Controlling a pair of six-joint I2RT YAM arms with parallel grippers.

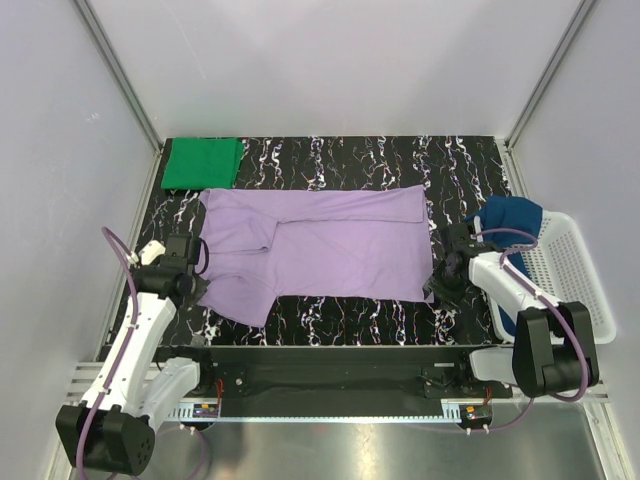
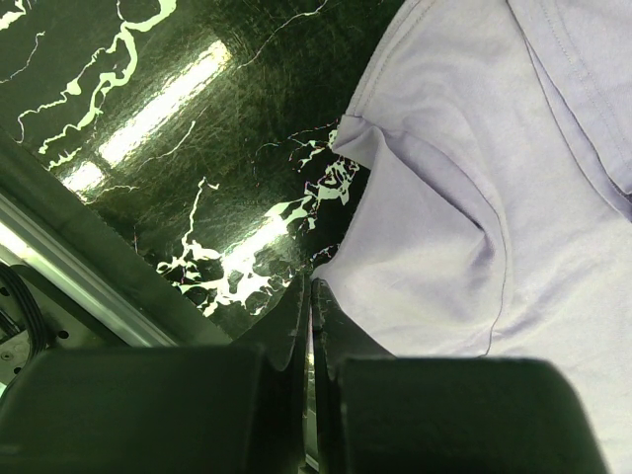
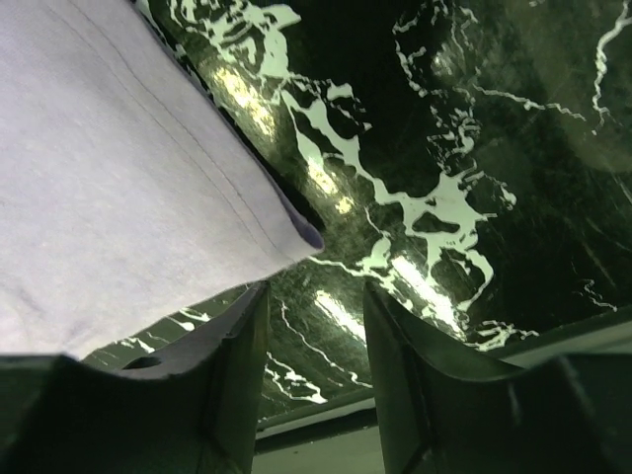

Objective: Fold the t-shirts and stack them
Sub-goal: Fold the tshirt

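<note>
nearest the arm bases, the left jaws were pressed together at the left edge of the lavender t-shirt (image 1: 330,245), just above its near sleeve (image 1: 243,295). the cloth edge ran right up to their tips, but the left wrist view did not show whether any of it was pinched. the right jaws stood apart at the opposite end, with the hem corner (image 3: 296,237) lying between them, just ahead of their tips, and nothing gripped. being set at both ends looked like preparation for lifting the shirt into a fold. the shirt lay across the middle of the counter (image 1: 330,315), its far side and far sleeve already folded in. beyond the right jaws, the dark blue t-shirt (image 1: 510,215) hung over the rim of the basket (image 1: 575,270), apparently waiting its turn. at the far left corner lay the green t-shirt (image 1: 203,163), already a neat rectangle and likely the base of the stack.
</note>
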